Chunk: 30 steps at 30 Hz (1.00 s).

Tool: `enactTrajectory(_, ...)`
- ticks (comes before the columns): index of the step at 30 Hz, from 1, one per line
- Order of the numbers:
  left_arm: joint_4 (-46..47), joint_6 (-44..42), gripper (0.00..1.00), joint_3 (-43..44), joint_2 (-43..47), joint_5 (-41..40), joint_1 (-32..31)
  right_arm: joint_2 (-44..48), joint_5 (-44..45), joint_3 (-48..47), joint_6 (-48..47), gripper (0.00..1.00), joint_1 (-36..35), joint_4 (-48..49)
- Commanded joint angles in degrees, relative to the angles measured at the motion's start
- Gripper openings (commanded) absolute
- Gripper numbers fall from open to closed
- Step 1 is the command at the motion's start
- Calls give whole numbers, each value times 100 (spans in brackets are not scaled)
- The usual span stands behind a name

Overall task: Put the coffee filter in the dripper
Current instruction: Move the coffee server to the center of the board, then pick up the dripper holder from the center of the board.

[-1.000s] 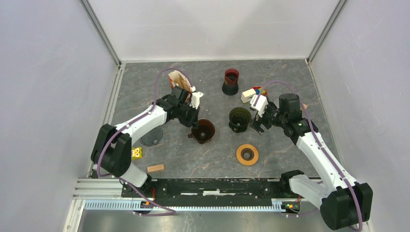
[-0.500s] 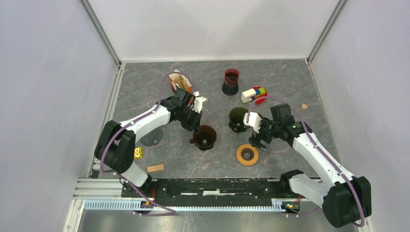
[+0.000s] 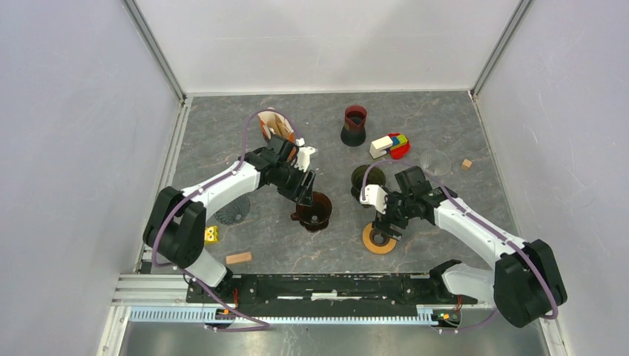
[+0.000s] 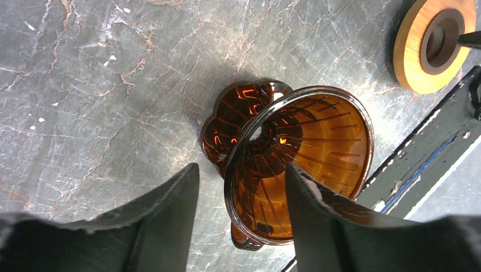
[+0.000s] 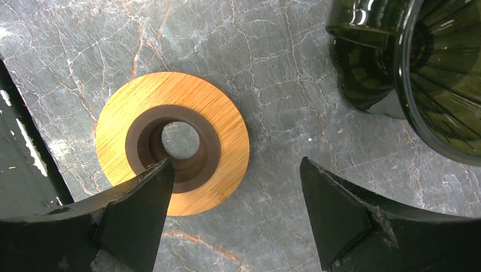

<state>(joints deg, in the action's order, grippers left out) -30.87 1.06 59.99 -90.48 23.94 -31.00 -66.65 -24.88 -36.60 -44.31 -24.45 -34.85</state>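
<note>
- One brown paper coffee filter (image 3: 268, 121), as far as the overhead view lets me tell, is standing on the worktop (image 3: 438, 119) behind the left hand (image 4: 241, 170), close to it, and neither hand is holding it.
- The amber dripper (image 4: 334, 147) is sitting mouth up directly under the left hand, probably so that the filter can be dropped in from above.
- The left hand is hanging spread. Its fingers (image 4: 164, 215) are straddling the dripper's near rim, one outside the wall and one over the bowl, with a gap on each side, so it is pinching nothing.
- The right hand (image 5: 235, 164) is also hanging spread wide and empty, low over the wooden ring (image 5: 227, 130), with one finger crossing the ring's dark collar.
- A dark green dripper (image 5: 442, 85) is sitting just ahead of the right hand, to its inner side.
- Little bare worktop is lying between the left hand and the filter, giving little room to reach back.
- The left arm's purple cable (image 3: 247, 126) is arching right beside the filter and, I judge, risking a snag.
- The black rail (image 4: 420, 153) is marking the near edge, on the side away from the filter.
</note>
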Motion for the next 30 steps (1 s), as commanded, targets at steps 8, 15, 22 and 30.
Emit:
enactTrajectory(8,213,-289,80,175,617,-369,-24,-236,345,266,85,85,-191,506)
enactTrajectory(15,143,-446,82,294,708,-579,-20,-325,463,305,162,80,-253,702)
enactTrajectory(22,159,-371,83,336,787,-681,139,-334,587,199,315,56,-301,903)
enactTrajectory(30,169,-167,83,604,884,-478,668,-267,173,-343,302,30,-452,472)
